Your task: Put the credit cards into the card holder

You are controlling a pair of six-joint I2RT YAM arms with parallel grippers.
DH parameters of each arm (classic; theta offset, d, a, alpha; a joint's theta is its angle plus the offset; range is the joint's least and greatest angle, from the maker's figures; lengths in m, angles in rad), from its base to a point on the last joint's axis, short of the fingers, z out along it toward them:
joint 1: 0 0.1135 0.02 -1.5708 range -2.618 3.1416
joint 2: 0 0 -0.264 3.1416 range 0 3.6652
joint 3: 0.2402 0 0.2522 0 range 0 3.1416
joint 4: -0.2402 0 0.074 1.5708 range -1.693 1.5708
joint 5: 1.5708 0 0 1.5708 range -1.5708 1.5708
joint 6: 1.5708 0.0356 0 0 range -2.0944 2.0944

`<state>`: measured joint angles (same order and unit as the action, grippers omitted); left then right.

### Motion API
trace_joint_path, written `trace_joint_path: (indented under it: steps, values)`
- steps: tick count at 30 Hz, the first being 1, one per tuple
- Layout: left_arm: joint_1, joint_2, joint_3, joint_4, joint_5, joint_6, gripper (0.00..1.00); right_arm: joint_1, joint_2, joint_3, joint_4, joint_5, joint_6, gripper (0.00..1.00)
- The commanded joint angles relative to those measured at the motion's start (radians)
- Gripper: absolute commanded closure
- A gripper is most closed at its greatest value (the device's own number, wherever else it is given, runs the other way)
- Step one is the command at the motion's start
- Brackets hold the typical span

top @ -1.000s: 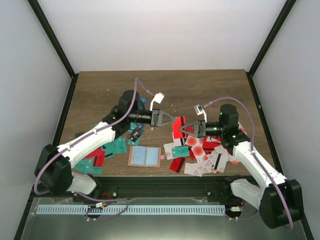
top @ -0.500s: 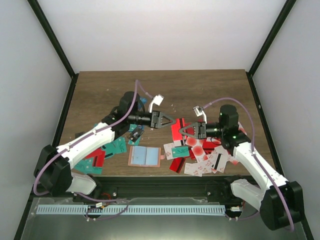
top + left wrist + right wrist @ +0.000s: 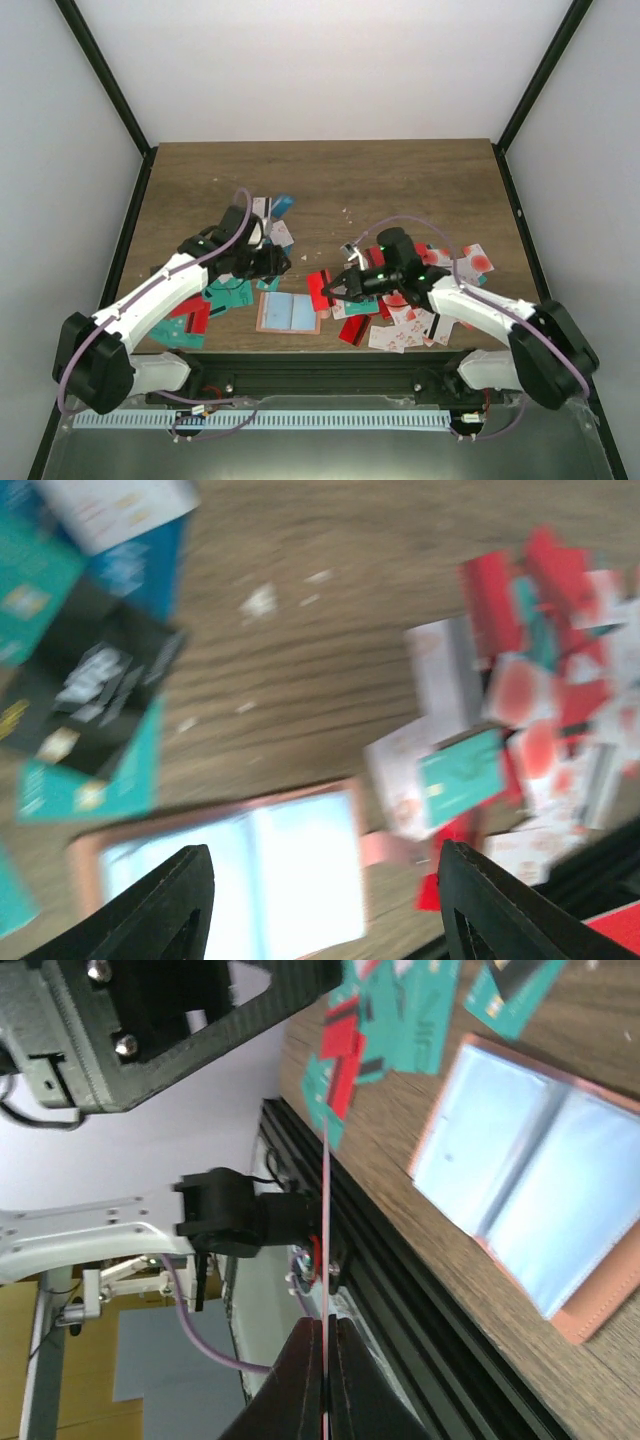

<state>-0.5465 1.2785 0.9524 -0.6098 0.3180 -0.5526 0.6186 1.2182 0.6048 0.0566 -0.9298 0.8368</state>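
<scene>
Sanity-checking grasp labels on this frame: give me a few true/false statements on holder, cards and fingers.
1. The holder lies open on the table. True.
2. The right fingers are shut on a red card. True.
3. The left fingers grip a teal card. False: they are open with nothing between them.
4. The red card sits in a holder slot. False: it is in the right fingers, at the holder's right edge.
5. Loose cards lie on both sides of the holder. True.
</scene>
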Motion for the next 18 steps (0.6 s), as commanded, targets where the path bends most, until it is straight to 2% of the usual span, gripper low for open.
trace_joint_path:
  steps: [1,6,12,18]
  values:
    - [0.026,-0.047,-0.083,-0.171,-0.148,0.027,0.37,0.077,0.125,0.05,0.011,0.092,0.015,0.99]
    - [0.034,-0.024,-0.18,-0.175,-0.17,-0.016,0.37,0.145,0.267,0.109,-0.006,0.11,0.013,0.99]
    - [0.039,0.017,-0.208,-0.151,-0.182,-0.064,0.43,0.165,0.385,0.159,-0.038,0.118,-0.004,0.99]
    - [0.039,0.089,-0.285,-0.046,-0.11,-0.066,0.61,0.165,0.472,0.212,-0.109,0.103,-0.061,0.99]
